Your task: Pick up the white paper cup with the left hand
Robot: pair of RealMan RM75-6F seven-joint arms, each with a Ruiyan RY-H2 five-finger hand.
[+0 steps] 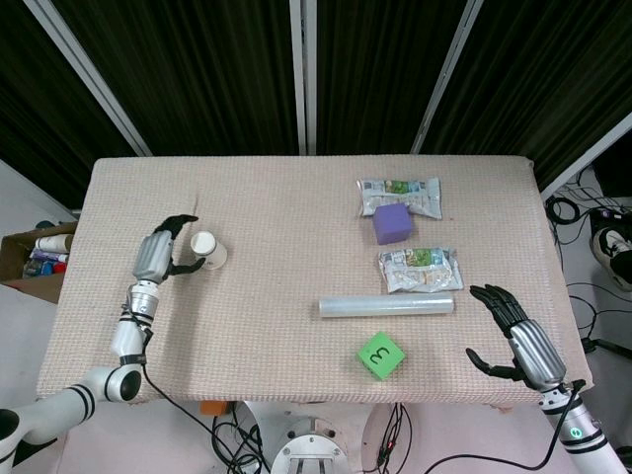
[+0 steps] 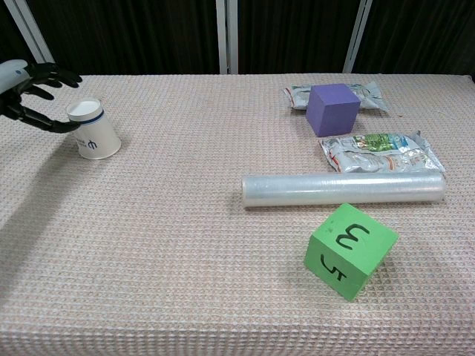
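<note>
I see the white paper cup standing upside down on the table, wide rim on the cloth, far to the left of the clear plastic roll. My left hand is just beside the cup, on the side away from the roll. It holds nothing; the fingers are spread, and in the chest view one dark fingertip reaches close to the cup wall. I cannot tell if it really touches.

My right hand is also open and empty, near the table corner, to the right of the roll and below it in the head view. It has no part in this task.

So I judge that the cup is not picked up now. The step in hand is the release itself. For the next move I need to back the open left hand away from the cup. After this I leave the cup standing on the table.
</note>
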